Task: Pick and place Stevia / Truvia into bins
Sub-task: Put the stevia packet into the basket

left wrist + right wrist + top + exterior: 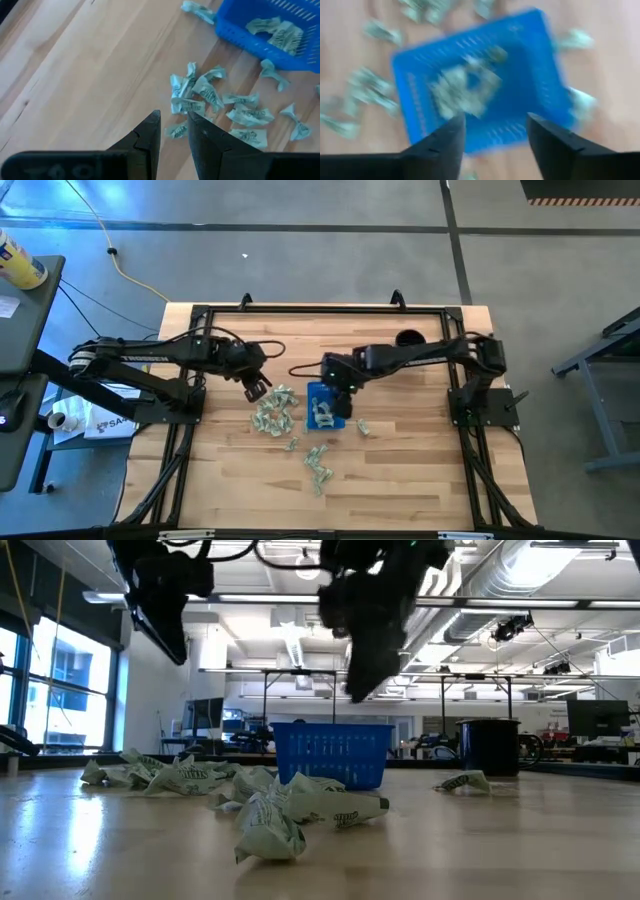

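The blue tray (312, 392) stands mid-table with several pale green packets (465, 87) lying in it. More packets lie loose on the wood: a heap (272, 412) left of the tray, a few (318, 463) nearer the front edge, and one (363, 426) to its right. My right gripper (495, 120) hangs open above the tray (530, 60), nothing between its fingers. My left gripper (174, 117) hovers above the edge of the heap (210, 92), fingers a little apart and empty.
A black mug (408, 338) stands at the far side, right of the tray. Bare wood lies along the near edge and at the far left. The black frame rails (300, 308) run round the table.
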Motion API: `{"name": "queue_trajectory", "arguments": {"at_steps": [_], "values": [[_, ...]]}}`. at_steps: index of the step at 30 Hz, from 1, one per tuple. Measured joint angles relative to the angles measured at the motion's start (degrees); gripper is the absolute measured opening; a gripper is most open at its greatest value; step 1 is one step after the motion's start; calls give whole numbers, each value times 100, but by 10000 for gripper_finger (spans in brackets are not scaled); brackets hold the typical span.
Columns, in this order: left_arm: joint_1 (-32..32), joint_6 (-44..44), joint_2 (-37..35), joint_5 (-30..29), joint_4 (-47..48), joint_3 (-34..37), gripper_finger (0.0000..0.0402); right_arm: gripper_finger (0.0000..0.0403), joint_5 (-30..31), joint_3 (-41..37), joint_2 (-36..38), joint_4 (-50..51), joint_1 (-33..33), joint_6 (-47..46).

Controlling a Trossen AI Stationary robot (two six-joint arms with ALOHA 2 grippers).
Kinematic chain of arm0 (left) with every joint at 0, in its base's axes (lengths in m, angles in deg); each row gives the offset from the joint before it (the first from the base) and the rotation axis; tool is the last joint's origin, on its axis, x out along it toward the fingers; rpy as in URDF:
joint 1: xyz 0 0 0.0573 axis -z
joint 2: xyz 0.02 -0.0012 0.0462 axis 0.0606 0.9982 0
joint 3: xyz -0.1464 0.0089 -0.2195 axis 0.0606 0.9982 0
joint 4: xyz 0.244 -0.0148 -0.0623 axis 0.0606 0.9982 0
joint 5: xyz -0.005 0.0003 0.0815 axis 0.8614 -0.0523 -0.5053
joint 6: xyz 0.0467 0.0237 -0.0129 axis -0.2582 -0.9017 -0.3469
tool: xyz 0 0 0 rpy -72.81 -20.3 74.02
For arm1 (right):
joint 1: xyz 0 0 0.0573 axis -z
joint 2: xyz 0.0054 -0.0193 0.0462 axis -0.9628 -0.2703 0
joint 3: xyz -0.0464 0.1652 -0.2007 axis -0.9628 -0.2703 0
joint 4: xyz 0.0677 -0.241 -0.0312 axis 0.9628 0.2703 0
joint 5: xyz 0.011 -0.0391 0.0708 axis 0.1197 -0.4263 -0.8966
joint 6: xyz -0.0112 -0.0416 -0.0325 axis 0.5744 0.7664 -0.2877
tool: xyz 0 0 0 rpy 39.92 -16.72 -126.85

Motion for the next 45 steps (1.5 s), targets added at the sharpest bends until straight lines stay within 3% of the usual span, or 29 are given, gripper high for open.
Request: {"name": "queue_trajectory", "arguments": {"at_steps": [3, 5, 10, 16, 24, 34, 39, 45], "values": [[0, -125, 60, 35, -206, -3, 129, 246, 698, -242, 389, 738, -305, 102], [2, -227, 90, 32, -337, -3, 129, 262, 667, -694, 618, 881, -590, -146], [2, -469, 158, -7, -530, -4, 129, 277, 610, -1804, 1242, 47, -1499, -1775], [0, -935, 332, -38, -778, -11, 129, 278, 1052, -2542, 1096, -1472, -2178, -2764], [0, -1038, 619, 104, -671, 0, 129, 278, 2438, -2890, 661, -1723, -2297, -3348], [0, -1060, 694, 106, -654, 0, 129, 272, 2078, -2988, 319, -2050, -2047, -3224], [0, -1062, 694, 106, -670, 0, 129, 208, 1528, -2955, 65, -2037, -1858, -3214], [0, -1062, 694, 106, -663, 0, 129, 41, 1121, -2836, 333, -1805, -1497, -3042]]}}
